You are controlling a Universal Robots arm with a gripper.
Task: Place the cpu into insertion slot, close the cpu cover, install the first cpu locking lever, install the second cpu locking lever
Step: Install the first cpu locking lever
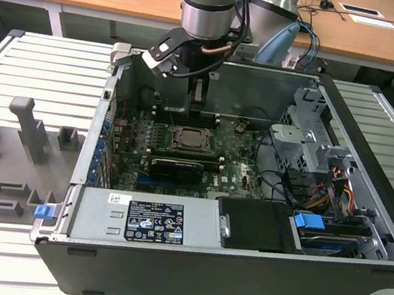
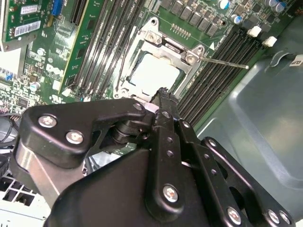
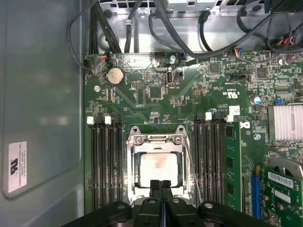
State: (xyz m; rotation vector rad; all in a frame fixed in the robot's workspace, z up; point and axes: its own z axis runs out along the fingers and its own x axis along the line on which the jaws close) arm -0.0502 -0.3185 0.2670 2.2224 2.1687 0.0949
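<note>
My empty, closed end effector [image 3: 161, 185] hangs at the edge of the cpu cover [image 3: 156, 140] lowered over the cpu [image 3: 158, 168]; locking lever [image 2: 225, 62] installation, I judge, demands precise contact.

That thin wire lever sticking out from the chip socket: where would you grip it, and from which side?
Probably its free end. In the second wrist view the lever runs out from the socket's corner over the memory slots, clear of other parts. Bring the pincer down from above, closing across the wire: it is thin and seems to slant steeply up over them.
</note>
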